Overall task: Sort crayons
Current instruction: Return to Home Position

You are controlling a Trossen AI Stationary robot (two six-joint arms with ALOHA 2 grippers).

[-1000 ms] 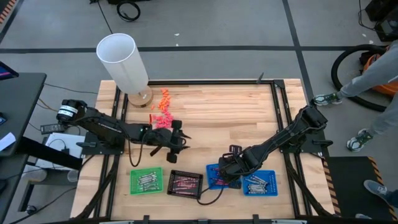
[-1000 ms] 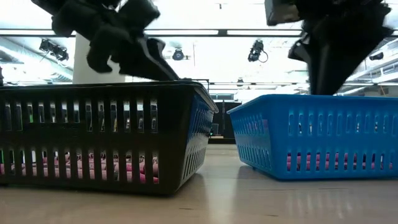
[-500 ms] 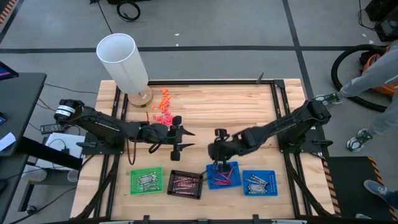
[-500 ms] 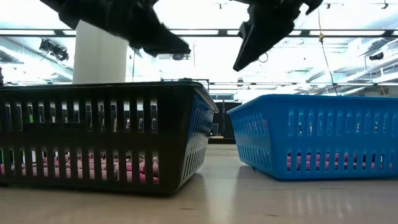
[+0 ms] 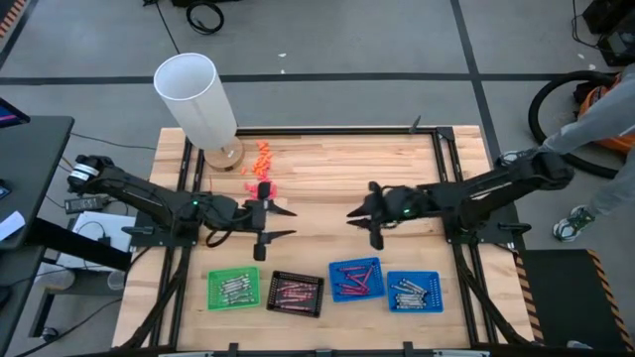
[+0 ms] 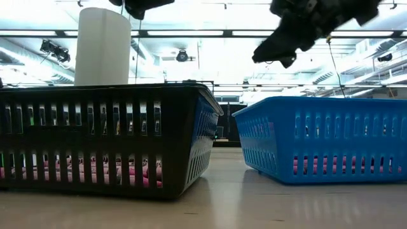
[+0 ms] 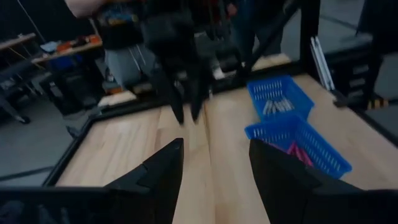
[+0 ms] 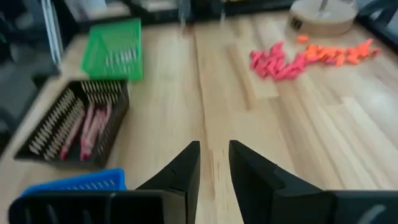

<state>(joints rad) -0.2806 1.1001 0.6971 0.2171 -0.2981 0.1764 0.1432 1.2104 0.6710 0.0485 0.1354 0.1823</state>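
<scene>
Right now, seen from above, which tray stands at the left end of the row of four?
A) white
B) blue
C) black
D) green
D: the green tray closes the row on the left arm's side, with the black tray right beside it.

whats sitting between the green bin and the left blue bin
The black bin, holding pinkish-red crayons, sits between the green bin and the left blue bin; the high view shows it.
</scene>
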